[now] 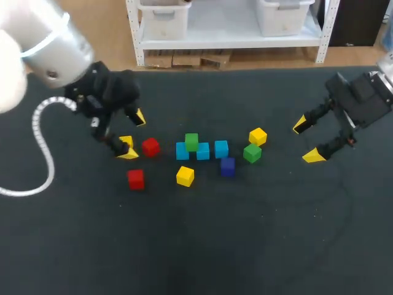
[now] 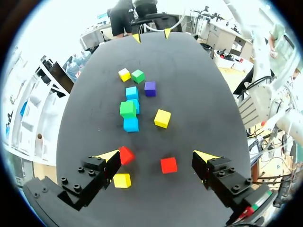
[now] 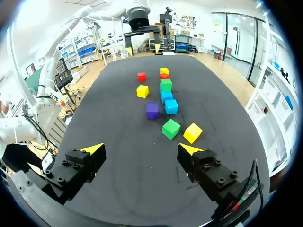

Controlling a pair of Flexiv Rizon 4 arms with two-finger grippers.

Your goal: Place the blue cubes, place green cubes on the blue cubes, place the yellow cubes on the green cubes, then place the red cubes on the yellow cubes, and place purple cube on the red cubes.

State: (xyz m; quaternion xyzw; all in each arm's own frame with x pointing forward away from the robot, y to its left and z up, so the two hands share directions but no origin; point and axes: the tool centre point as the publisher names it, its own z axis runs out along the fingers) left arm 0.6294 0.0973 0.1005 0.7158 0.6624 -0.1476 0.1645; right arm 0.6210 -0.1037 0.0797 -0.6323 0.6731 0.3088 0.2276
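Three blue cubes [image 1: 202,151] lie in a row mid-table, with a green cube [image 1: 191,141] stacked on them. A second green cube [image 1: 252,153] and a yellow cube [image 1: 258,136] sit to their right, and the purple cube [image 1: 228,166] lies in front. Another yellow cube [image 1: 185,176] and a red cube [image 1: 136,179] lie nearer the front. My left gripper [image 1: 134,135] hangs open over a red cube [image 2: 125,154] and a small yellow cube [image 2: 122,180], gripping neither. My right gripper [image 1: 307,140] stands open at the right with nothing between its fingers [image 3: 92,149].
The dark table top [image 1: 245,246] has free room along the front and far right. The cubes all cluster in the middle, between the two grippers.
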